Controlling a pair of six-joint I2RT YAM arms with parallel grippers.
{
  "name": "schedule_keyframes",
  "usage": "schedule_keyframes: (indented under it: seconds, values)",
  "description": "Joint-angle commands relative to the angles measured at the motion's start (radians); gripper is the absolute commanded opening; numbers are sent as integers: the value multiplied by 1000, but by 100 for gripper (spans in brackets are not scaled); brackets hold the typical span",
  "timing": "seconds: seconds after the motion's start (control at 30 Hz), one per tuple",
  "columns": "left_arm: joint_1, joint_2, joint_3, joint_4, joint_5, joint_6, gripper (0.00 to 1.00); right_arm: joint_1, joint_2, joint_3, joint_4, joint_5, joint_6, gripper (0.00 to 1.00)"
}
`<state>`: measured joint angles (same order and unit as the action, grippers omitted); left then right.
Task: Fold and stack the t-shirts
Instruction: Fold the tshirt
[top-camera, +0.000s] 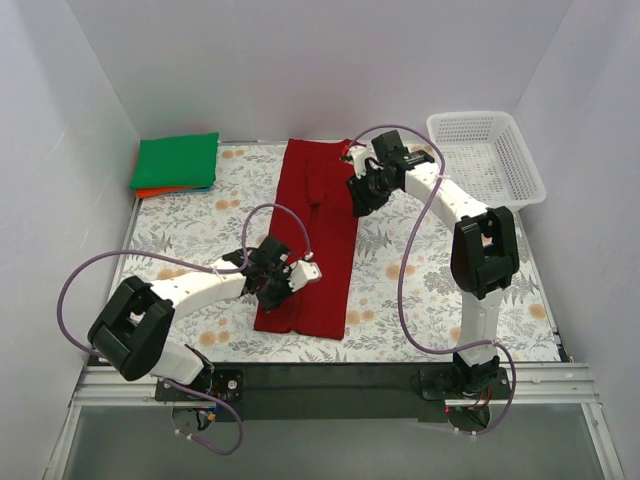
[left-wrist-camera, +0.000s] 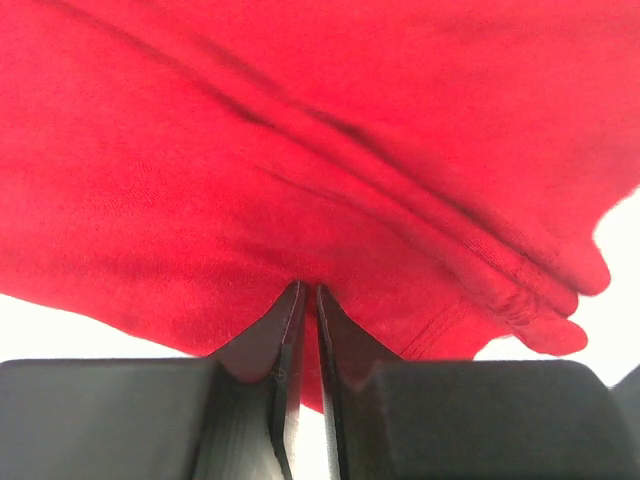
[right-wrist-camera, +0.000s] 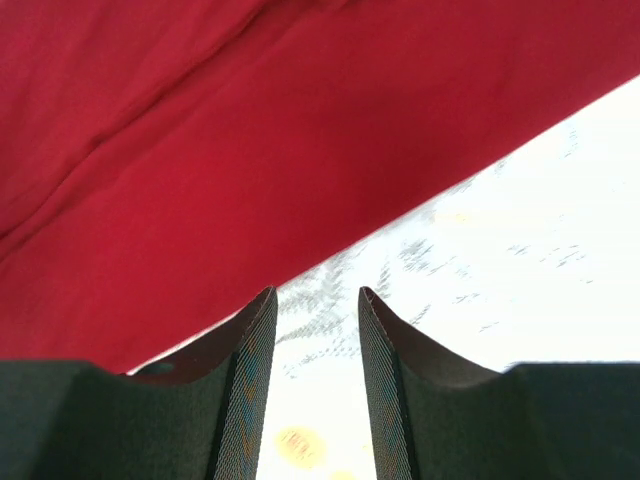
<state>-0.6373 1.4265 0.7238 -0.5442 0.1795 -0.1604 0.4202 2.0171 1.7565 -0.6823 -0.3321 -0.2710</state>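
The dark red t-shirt (top-camera: 318, 235) lies as a long narrow strip down the middle of the table. The bright green t-shirt (top-camera: 178, 160) lies folded at the far left corner on top of the orange one (top-camera: 158, 191), of which only an edge shows. My left gripper (top-camera: 283, 285) is at the strip's near left edge. In the left wrist view the left gripper (left-wrist-camera: 307, 288) is shut on a fold of the red cloth (left-wrist-camera: 300, 130). My right gripper (top-camera: 358, 203) is at the strip's right edge. In the right wrist view the right gripper (right-wrist-camera: 315, 293) is open over bare tablecloth, with the red shirt (right-wrist-camera: 200, 150) just past the fingertips.
A white lattice basket (top-camera: 520, 160) stands at the far right corner. The floral tablecloth (top-camera: 420, 290) covers the table. White walls close in the left, back and right sides. Purple cables loop from both arms.
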Motion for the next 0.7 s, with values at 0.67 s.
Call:
schedule_keyframes:
  seconds: [0.67]
  values:
    - [-91, -374, 49, -203, 296, -81, 38, 134, -294, -506, -68, -176, -140, 44]
